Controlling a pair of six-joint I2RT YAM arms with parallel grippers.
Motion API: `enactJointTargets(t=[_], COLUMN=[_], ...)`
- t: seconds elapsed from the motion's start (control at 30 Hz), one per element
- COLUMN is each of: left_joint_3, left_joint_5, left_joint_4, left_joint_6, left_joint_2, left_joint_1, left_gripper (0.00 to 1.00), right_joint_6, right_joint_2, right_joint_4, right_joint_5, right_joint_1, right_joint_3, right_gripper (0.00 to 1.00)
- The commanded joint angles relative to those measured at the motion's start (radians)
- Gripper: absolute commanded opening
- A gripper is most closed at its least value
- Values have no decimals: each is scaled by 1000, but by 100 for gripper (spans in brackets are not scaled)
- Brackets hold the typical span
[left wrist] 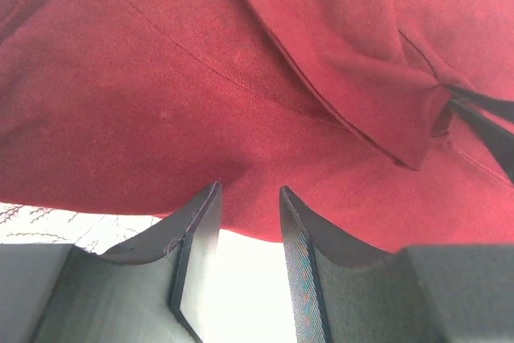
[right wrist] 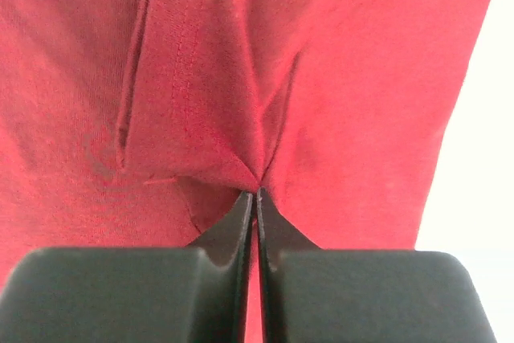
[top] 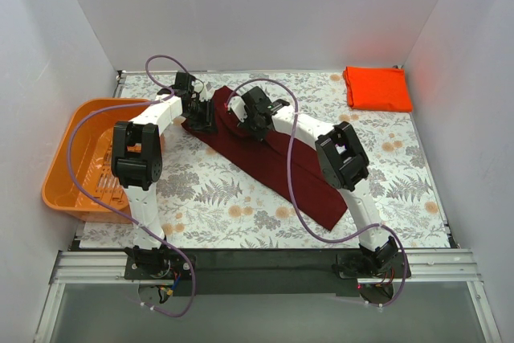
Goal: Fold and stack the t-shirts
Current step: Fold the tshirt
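The right gripper [right wrist: 255, 194] is clenched on a puckered fold of the maroon shirt [top: 261, 158], at the shirt's upper-left end in the overhead view. Just beside it, the left gripper [left wrist: 249, 206] stands parted at the cloth's edge, gripping nothing. From both grippers the shirt runs as a long band toward the lower right. The folded orange shirt [top: 377, 88] lies well apart at the upper right.

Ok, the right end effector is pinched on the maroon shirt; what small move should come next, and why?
Probably close the left end effector on the edge of the maroon t-shirt. The right end effector is shut on a gathered fold, while the left one's jaws stand apart at the cloth's edge.
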Motion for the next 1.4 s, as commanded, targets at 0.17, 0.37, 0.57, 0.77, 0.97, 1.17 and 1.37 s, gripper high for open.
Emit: enactJointTargets(t=[0.17,0.37,0.57,0.77,0.97,1.17,1.37], left_joint_3=[11,24,91,114,45,5,17], left_joint_5=[5,30,61,79,96,19,-34], left_joint_4=[-2,9,37,30,41,20,20], left_joint_6=[5,0,-12,-27,-35,-49,-15], left_joint_2=[-13,-36,-47,-38,-61,-20,69], left_joint_1=[-1,0,8,8,8,8,6], left_gripper=[33,33,32,31,30,23,20], right_joint_6=[-42,-37,-14,-26,-3,-51,-144], right_joint_2=[-116,-162,-188,-176,-155,-260,-376], right_joint_4=[31,51,57,65,63,1,-110], right_joint_5=[-164,-139,-112,-50,-38,-94,-182], right_joint_1=[14,25,-1,-10,-55,-144,-291], right_joint_3=[-121,-141,-101,-92,-87,-170,-319], right_gripper=[5,21,24,19,13,14,16])
